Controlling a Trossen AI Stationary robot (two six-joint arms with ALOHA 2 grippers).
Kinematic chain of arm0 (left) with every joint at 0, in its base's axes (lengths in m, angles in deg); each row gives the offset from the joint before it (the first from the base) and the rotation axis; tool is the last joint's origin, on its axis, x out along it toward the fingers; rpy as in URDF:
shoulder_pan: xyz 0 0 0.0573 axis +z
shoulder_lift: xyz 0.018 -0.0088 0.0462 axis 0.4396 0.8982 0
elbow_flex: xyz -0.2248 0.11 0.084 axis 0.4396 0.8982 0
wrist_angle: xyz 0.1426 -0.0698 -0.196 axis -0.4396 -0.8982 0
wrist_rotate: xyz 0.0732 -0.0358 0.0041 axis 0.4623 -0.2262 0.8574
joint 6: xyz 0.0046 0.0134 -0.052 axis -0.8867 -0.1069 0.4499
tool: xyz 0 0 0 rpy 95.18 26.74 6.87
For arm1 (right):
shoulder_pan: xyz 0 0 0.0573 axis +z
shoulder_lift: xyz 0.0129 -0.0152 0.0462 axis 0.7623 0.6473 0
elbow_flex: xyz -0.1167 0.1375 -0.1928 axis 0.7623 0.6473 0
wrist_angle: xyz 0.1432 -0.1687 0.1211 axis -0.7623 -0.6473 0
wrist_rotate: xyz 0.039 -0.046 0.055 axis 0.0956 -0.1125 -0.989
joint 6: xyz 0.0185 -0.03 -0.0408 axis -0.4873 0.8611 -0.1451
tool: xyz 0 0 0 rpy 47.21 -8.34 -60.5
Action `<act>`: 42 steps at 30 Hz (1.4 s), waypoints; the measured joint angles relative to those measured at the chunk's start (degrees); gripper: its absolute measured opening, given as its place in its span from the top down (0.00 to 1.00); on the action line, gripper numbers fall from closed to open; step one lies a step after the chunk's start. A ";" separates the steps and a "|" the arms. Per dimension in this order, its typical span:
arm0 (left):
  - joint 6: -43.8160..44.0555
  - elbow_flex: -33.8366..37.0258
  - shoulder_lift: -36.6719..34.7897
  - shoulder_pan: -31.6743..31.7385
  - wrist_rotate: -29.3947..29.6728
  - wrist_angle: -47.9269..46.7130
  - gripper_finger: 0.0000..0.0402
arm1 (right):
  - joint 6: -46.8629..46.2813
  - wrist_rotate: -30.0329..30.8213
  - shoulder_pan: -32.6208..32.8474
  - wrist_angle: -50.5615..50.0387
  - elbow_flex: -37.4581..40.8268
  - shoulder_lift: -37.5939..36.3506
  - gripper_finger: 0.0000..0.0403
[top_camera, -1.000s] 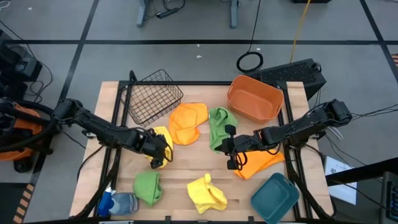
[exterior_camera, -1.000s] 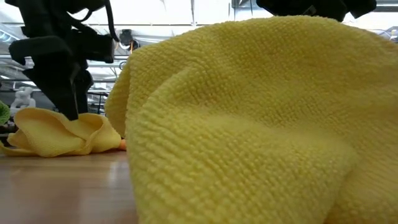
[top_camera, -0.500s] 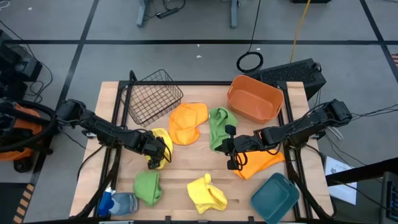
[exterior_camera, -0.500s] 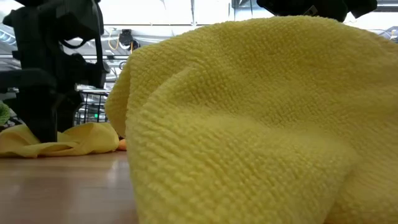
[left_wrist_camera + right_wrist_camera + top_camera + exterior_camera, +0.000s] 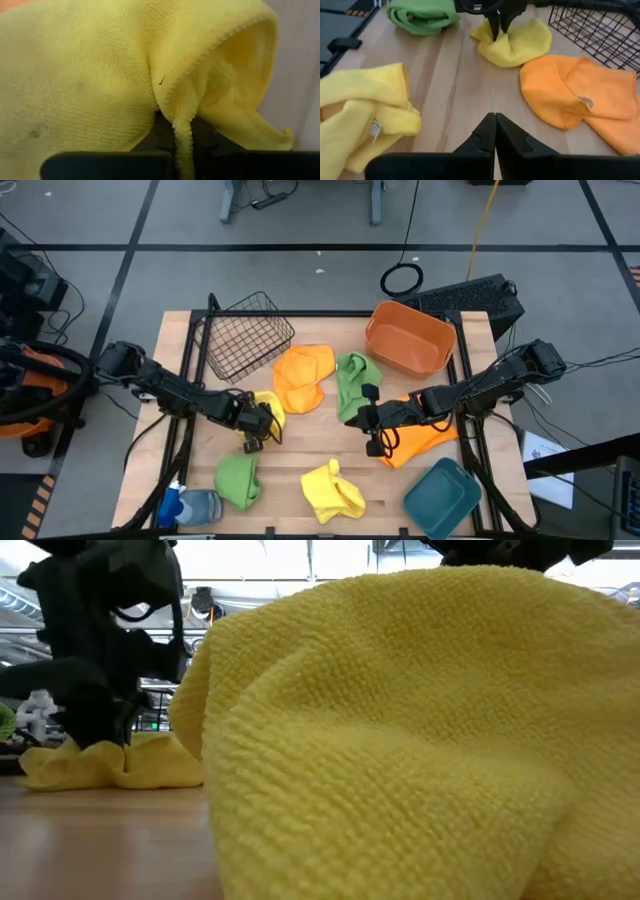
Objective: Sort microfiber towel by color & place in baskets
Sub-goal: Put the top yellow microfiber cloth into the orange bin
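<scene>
Gripping now: the left gripper (image 5: 262, 423) has its jaws clamped on a fold of the yellow towel (image 5: 268, 408), which lies bunched on the table (image 5: 300, 445) right under them.
Grip seen close: in the left wrist view a thin ridge of the yellow towel (image 5: 183, 135) runs down between the jaws; most of the cloth bulges beyond them.
Right gripper (image 5: 370, 427): jaws together on nothing, hovering low, with the green towel (image 5: 352, 385) just beyond them and an orange towel (image 5: 425, 438) beneath the arm behind.
Baskets: the wire basket (image 5: 243, 332) stands past the left jaws, the orange basket (image 5: 408, 338) and teal basket (image 5: 442, 497) well off to either side of the right jaws.
Other cloths: a second orange towel (image 5: 301, 375) touches the pinched one just beyond the left jaws; a second yellow towel (image 5: 333, 490) and a second green towel (image 5: 238, 479) lie below them in the high view.
Risk: the pinch looks shallow, so the ridge could slip out on the lift; the touching orange cloth could drag along.
Change: a second ago the left jaws stood wide over this cloth; they have since closed on it and gathered it tighter. The right arm has not moved.
</scene>
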 joint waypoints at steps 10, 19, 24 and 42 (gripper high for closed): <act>-9.77 -11.72 -4.22 -2.14 3.92 -2.58 0.95 | 0.57 -0.24 0.00 17.19 0.00 6.86 0.96; -28.13 -19.42 -4.50 -3.23 13.94 1.34 0.95 | 4.27 0.01 -0.52 38.53 0.00 15.74 0.60; -37.32 -19.47 -4.10 -3.23 14.55 6.12 0.96 | 0.75 3.07 -1.59 42.05 0.00 16.74 0.36; -40.13 -19.47 -4.08 -3.21 20.80 4.60 0.96 | -1.03 14.38 2.29 21.67 0.02 7.96 0.07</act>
